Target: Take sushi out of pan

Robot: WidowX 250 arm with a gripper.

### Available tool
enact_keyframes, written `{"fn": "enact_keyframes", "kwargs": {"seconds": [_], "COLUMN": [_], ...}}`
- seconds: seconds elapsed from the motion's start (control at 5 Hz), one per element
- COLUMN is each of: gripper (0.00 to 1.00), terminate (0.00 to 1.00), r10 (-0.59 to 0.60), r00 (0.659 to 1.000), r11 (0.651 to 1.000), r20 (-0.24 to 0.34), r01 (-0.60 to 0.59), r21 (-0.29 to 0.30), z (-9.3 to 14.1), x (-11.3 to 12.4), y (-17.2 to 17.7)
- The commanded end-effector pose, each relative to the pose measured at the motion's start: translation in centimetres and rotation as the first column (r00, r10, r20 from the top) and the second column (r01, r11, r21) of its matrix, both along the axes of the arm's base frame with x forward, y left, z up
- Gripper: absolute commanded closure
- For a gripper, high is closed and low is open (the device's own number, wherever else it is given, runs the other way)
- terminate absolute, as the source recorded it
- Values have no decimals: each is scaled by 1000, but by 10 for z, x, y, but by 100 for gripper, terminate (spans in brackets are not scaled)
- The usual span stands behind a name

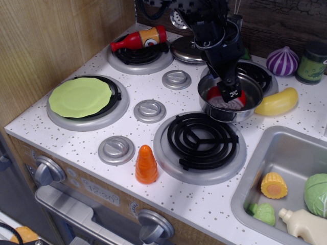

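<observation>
The pan [254,104], a shiny steel pot with deep sides, stands at the front edge of the back right burner. The sushi [217,98], red on top with a white speckled base, lies tilted inside it. My black gripper [230,95] reaches down into the pan from above and covers the middle of the sushi. Its fingers sit low on the sushi, but the view does not show how far apart they are or whether they grip it.
A yellow vegetable [278,102] lies right of the pan. A steel lid [186,49] sits behind it. The front burner [200,141], a green plate [80,96], an orange carrot [146,164] and a ketchup bottle [139,39] are around. The sink [265,158] at right holds toy food.
</observation>
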State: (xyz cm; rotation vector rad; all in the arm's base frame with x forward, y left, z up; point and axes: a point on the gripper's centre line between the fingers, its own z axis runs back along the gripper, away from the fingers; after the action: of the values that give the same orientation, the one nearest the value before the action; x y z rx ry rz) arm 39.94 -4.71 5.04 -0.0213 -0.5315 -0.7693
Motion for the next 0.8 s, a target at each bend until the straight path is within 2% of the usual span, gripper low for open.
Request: {"fn": "enact_keyframes", "kwargs": {"seconds": [0.0, 0.2, 0.4, 0.6], "gripper": [0, 100, 100, 100], "terminate": [0, 0, 0, 0], "r10": [-5, 7, 6, -1], "r00": [999, 1000, 1000, 1000], "r11": [999, 999, 998, 1000], "r20": [49, 27, 19, -18], "r01": [7, -6, -5, 1], "r21": [-41, -43, -56, 11], "z": [-3, -1, -3, 24], "x": [4, 6, 5, 8], "y": [-12, -12, -13, -7]}}
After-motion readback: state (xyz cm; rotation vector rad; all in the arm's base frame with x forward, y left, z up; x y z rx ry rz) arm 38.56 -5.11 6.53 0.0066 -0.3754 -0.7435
